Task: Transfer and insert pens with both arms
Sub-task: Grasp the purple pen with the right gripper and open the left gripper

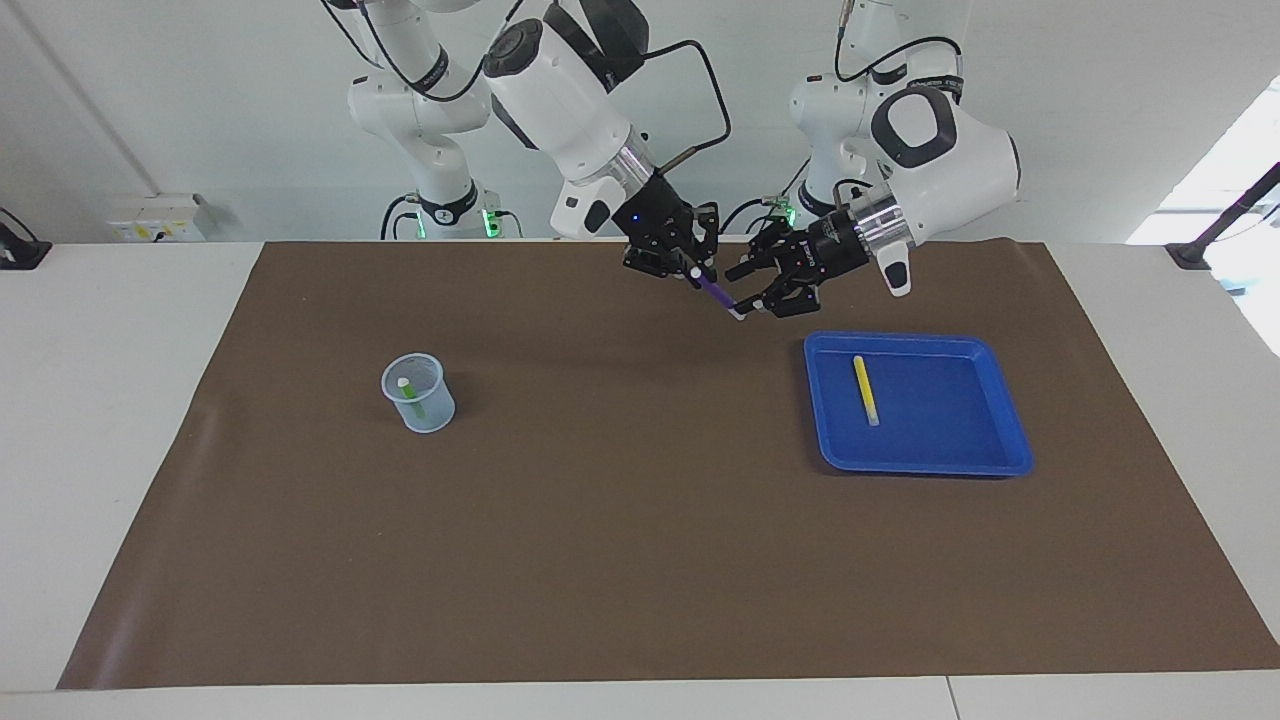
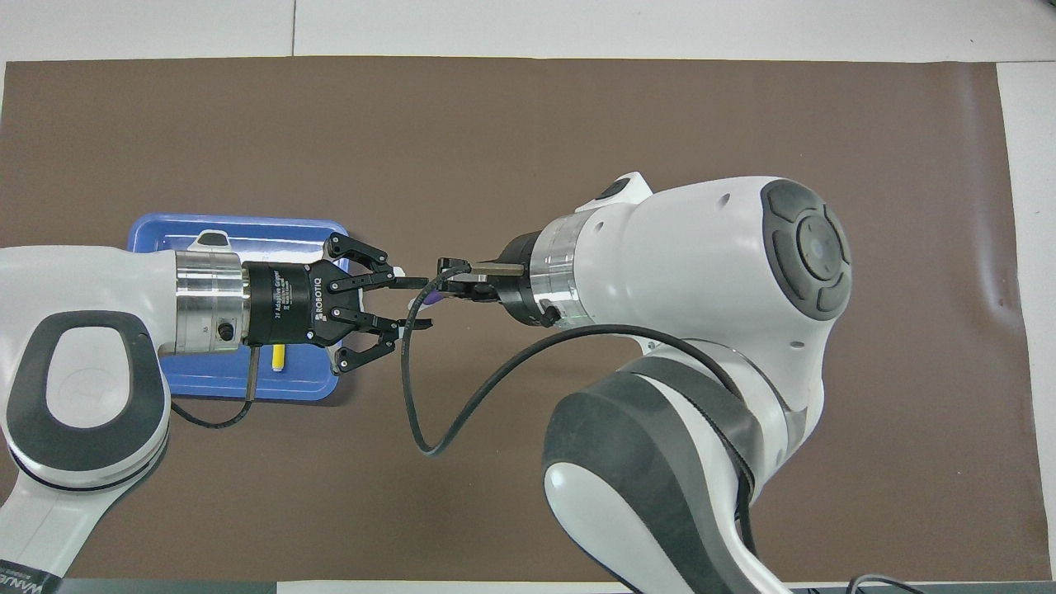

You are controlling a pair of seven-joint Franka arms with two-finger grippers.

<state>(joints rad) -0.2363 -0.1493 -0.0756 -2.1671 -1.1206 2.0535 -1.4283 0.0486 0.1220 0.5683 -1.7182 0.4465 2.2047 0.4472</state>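
Note:
The purple pen (image 1: 716,293) hangs tilted in the air over the mat, near the robots' edge beside the blue tray (image 1: 920,458). My right gripper (image 1: 694,271) is shut on its upper end. My left gripper (image 1: 754,289) is open around its lower end, the fingers (image 1: 745,272) apart and off it. In the overhead view the left gripper (image 2: 412,302) faces the right gripper (image 2: 450,289), with a bit of the purple pen (image 2: 430,299) between them. The yellow pen (image 1: 866,390) lies in the tray. The green pen (image 1: 412,400) stands in a clear cup (image 1: 420,412).
A brown mat (image 1: 640,560) covers the table. The tray (image 2: 247,227) sits toward the left arm's end with the yellow pen (image 2: 279,356) partly under the left wrist. The cup is toward the right arm's end. The white bases of my two arms (image 1: 440,130) stand at the back.

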